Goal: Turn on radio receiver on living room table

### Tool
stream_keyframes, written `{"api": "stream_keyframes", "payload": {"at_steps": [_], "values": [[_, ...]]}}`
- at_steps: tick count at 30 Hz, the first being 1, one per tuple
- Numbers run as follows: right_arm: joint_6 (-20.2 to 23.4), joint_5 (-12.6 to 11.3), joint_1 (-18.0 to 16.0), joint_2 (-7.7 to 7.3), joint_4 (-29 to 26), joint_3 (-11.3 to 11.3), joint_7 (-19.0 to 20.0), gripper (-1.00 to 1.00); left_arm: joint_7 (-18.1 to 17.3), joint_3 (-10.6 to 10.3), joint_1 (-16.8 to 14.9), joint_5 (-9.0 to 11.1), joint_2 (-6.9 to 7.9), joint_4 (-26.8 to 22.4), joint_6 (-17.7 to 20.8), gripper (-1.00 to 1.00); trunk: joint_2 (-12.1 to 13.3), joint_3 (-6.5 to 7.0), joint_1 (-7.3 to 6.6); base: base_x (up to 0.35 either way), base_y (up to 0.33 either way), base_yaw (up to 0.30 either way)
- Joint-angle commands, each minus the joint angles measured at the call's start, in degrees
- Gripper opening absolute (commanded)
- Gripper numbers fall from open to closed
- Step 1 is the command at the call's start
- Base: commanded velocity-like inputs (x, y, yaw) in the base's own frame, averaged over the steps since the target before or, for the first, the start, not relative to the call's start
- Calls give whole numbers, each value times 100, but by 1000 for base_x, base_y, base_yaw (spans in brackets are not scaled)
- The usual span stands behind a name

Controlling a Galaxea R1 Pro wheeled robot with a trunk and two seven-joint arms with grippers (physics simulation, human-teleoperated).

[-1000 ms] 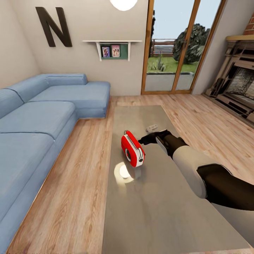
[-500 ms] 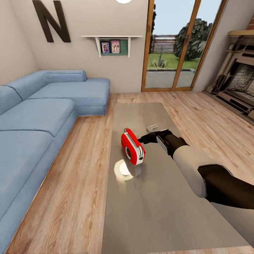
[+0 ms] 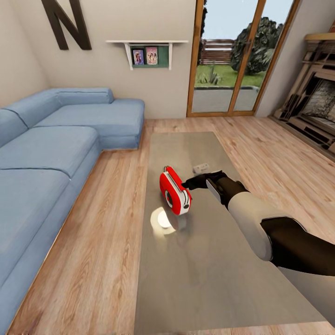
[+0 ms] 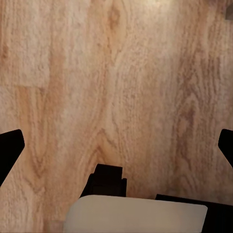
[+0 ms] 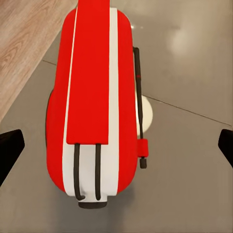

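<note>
Red radio upright mid-tabletop, unmoved over the last second; only the head camera tilted down. Right hand at radio's 3 o'clock, fingers spread, tips just beside the casing. Switch press probably next; left hand spread over floor.

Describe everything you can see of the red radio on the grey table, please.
The radio receiver is a small, glossy red, rounded box with white-silver trim, a round dial on its face and a broad red handle along its top. It stands upright near the middle of the table, beside a bright lamp reflection. The right gripper is right at its back edge with fingers wide apart; actual contact cannot be judged.
</note>
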Motion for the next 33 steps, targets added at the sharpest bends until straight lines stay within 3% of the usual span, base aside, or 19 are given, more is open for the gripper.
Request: {"api": "stream_keyframes", "payload": {"at_steps": [1, 33], "values": [[-1, 0, 0, 0, 0, 0, -1, 100, 0, -1, -2, -1, 0, 0, 3, 100, 0, -4, 0, 0, 0, 0], [-7, -10, 0, -8, 19, 9, -3, 100, 0, 18, -3, -54, 53, 0, 18, 100, 0, -10, 0, 0, 33, 0]]}}
